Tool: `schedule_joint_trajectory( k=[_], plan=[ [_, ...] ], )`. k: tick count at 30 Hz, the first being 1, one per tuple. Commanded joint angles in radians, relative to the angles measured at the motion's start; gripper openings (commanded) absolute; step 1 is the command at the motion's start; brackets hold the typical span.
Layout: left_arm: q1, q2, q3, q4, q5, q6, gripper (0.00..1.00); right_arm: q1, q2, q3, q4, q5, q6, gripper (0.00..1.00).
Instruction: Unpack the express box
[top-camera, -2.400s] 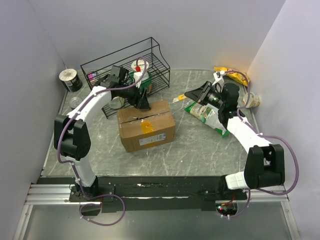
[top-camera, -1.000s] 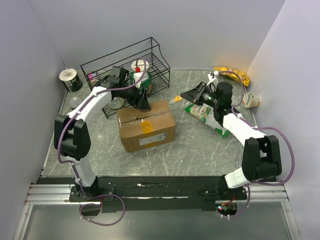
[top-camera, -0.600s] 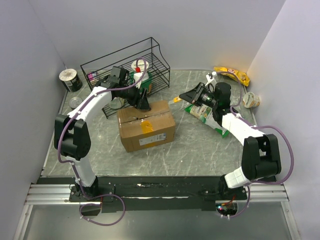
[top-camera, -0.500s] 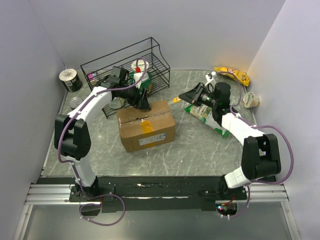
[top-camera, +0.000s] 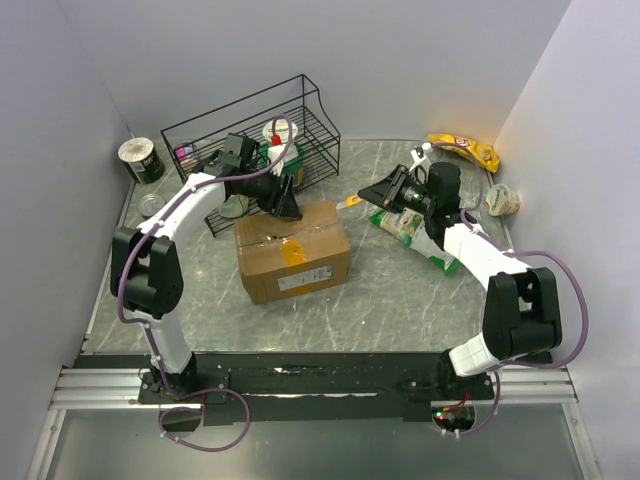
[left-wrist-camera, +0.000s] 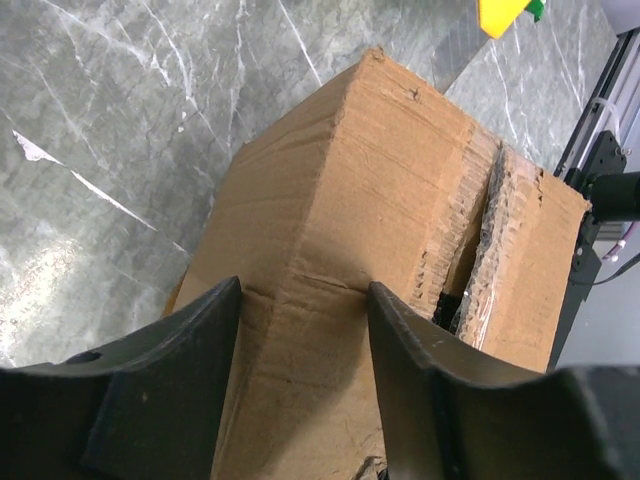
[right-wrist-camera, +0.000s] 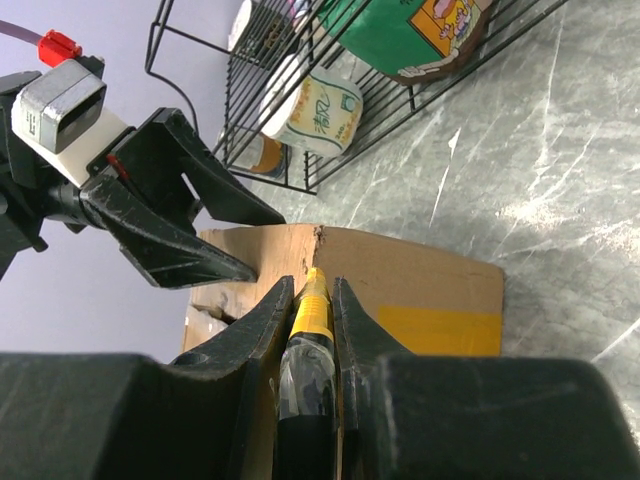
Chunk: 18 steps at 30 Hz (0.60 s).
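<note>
The express box (top-camera: 293, 250) is sitting near the middle of the marble-patterned table (top-camera: 400, 300), just in front of the black wire rack (top-camera: 250, 135). It is carrying an orange label (top-camera: 293, 254) on its top, and a ragged taped seam is running along that face. The left gripper (left-wrist-camera: 303, 287) is straddling the box's far top edge. Its jaws are standing well apart with bare cardboard showing between them, and nothing that can be made out is being clamped. The right gripper (right-wrist-camera: 312, 283) is reaching in from the right, its fingers pinching tight on a slim yellow-tipped tool (right-wrist-camera: 312, 310). The tip is pointing at the box's far right corner and lying just beside it; whether it is touching cannot be told. A green packet (top-camera: 415, 228) is lying under the right arm, with a yellow bag (top-camera: 465, 150) and a cup (top-camera: 500, 200) sitting beyond it near the right wall.
</note>
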Motion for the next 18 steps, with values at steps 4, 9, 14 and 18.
schedule_joint_trajectory(
  k=[4,9,14,18],
  plan=[
    [-0.005,0.03,0.004,0.026,-0.031,-0.024,0.52,0.009,-0.065,0.034,-0.086,-0.003,-0.016,0.0],
    [-0.005,0.033,0.007,0.029,-0.039,-0.028,0.51,0.008,-0.085,0.032,-0.121,-0.008,-0.031,0.0],
    [-0.005,0.037,0.007,0.034,-0.054,-0.033,0.46,0.008,-0.111,0.024,-0.152,0.003,-0.042,0.0],
    [-0.005,0.041,0.007,0.037,-0.065,-0.036,0.43,0.006,-0.131,0.011,-0.166,0.007,-0.045,0.0]
  ],
)
